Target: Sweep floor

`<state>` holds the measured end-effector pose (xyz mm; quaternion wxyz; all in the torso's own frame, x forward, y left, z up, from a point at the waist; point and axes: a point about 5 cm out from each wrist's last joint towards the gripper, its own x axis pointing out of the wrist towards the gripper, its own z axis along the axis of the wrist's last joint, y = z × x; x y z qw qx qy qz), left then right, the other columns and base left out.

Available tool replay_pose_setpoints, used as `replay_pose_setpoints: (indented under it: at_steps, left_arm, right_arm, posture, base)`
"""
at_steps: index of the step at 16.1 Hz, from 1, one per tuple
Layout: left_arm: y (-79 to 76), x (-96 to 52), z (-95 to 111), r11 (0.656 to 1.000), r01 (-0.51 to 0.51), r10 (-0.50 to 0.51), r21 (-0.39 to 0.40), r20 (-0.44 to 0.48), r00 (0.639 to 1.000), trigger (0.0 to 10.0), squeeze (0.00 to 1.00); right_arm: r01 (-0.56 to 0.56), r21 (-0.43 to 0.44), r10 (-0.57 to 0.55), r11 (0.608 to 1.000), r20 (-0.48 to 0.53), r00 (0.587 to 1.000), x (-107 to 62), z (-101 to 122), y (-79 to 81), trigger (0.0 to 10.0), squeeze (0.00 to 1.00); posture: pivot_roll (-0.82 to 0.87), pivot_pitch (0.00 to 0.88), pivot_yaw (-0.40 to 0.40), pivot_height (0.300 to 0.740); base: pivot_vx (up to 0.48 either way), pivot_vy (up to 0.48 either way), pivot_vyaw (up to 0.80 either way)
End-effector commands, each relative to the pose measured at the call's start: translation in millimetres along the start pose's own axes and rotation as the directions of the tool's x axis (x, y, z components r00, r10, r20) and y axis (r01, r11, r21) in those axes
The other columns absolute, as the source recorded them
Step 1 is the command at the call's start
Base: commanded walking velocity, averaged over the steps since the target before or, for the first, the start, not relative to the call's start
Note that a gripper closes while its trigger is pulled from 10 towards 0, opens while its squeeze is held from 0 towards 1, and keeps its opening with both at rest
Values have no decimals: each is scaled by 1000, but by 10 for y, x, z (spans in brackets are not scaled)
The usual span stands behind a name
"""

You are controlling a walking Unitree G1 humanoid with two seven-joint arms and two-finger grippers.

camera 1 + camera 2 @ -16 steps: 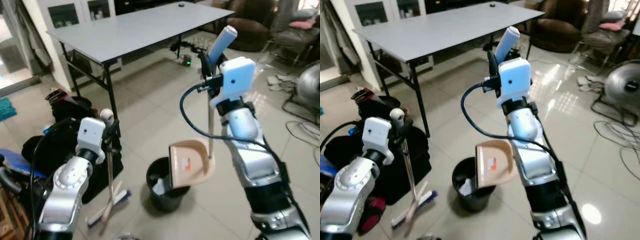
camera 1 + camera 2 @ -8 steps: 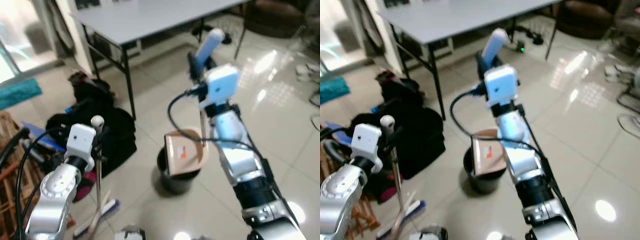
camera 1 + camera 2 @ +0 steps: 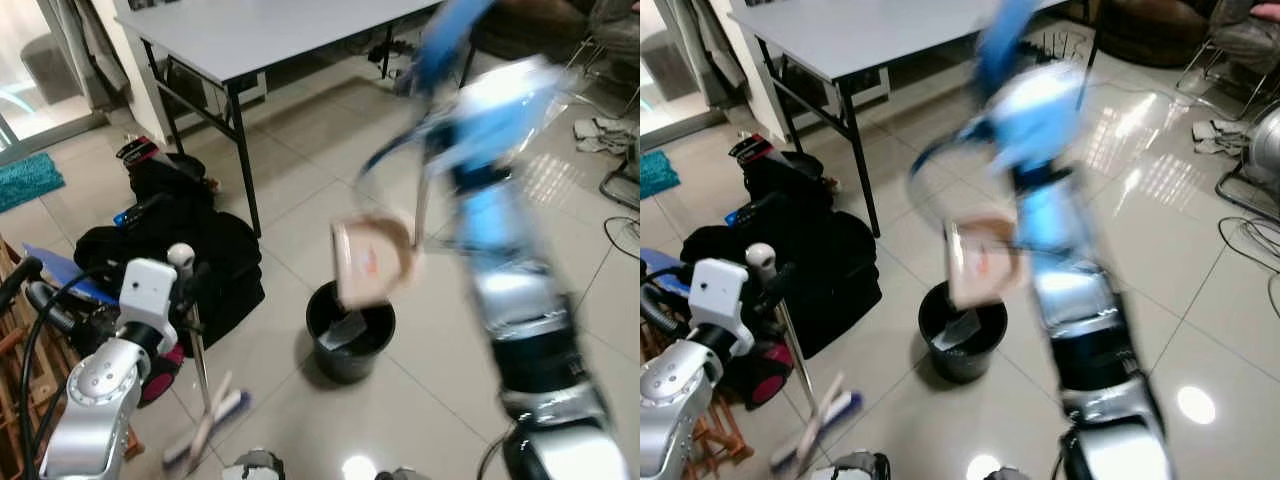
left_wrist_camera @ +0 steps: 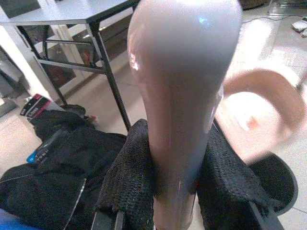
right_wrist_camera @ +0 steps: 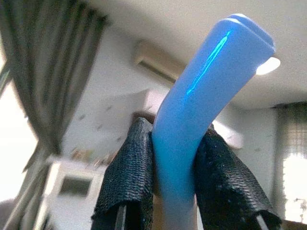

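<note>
**Emptying the dustpan into the bin: holding the broom steady**

At the left, the left claw (image 3: pixel 190 290) is clamped around the pale handle of the broom (image 3: pixel 205 385); the left wrist view shows the black fingers (image 4: pixel 127 177) pressing both sides of that rounded handle (image 4: pixel 184 96). The broom stands nearly upright, its head (image 3: pixel 205 440) resting on the tiled floor (image 3: pixel 300 215) beside a heap of black bags (image 3: pixel 200 245). Behind stands the grey worktop (image 3: pixel 260 30) on black legs.

In the centre, the black bin (image 3: pixel 350 330) sits on the floor with pale litter inside. The tan dustpan (image 3: pixel 372 262) hangs directly above its mouth, tipped steeply so that its open face turns downward and toward the left.

At the right, the right arm (image 3: pixel 500 230) is motion-blurred. Its claw (image 5: pixel 184 158) is closed on the blue grip (image 5: pixel 201 91) at the top of the dustpan's long handle, both fingers (image 5: pixel 124 177) tight against it.

Judged from this arrangement, the step in hand is tipping the sweepings into the bin. To do it well, the pan's lip should stay inside the rim's outline, low over the opening, and the tilt should be smooth, since a swinging pan may scatter dust across the tiles. The broom should remain planted, clear of the bin.
</note>
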<state>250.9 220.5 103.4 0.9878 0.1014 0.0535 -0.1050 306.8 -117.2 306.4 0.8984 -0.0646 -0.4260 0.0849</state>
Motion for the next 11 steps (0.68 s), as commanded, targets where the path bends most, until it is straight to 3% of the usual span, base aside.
replay_pose_setpoints:
  at_steps: [1,2,4,5,9,11]
  left_arm:
    - [-32,48,75,1000,17,-17,19,31,999,10000,0]
    - [-75,68,90,1000,26,-26,14,34,999,10000,0]
    - [-259,116,181,997,71,-71,4,60,996,10000,0]
    - [-311,117,207,996,86,-87,6,65,994,10000,0]
    - [-403,118,254,993,119,-120,23,72,990,10000,0]
    - [-411,137,305,992,123,-125,31,80,989,10000,0]
  right_arm:
    - [40,-33,-39,999,48,998,65,175,-153,10000,0]
    - [56,-65,-55,996,23,998,47,176,-242,10000,0]
    - [140,-204,-167,969,-123,978,-202,96,-634,10000,0]
    - [164,-252,-209,954,-165,964,-336,62,-749,10000,0]
    - [214,-316,-319,924,-330,888,-779,-99,-948,10000,0]
    - [280,-313,-398,908,-428,811,-1070,-292,-1022,10000,0]
  posture:
    - [50,28,29,740]
    - [40,21,30,740]
    - [7,0,36,740]
    - [5,0,37,740]
    - [3,0,39,740]
    - [18,0,35,740]
  base:
    - [0,0,0]
    - [0,0,0]
    - [0,0,0]
    - [0,0,0]
    - [0,0,0]
    - [-270,0,0]
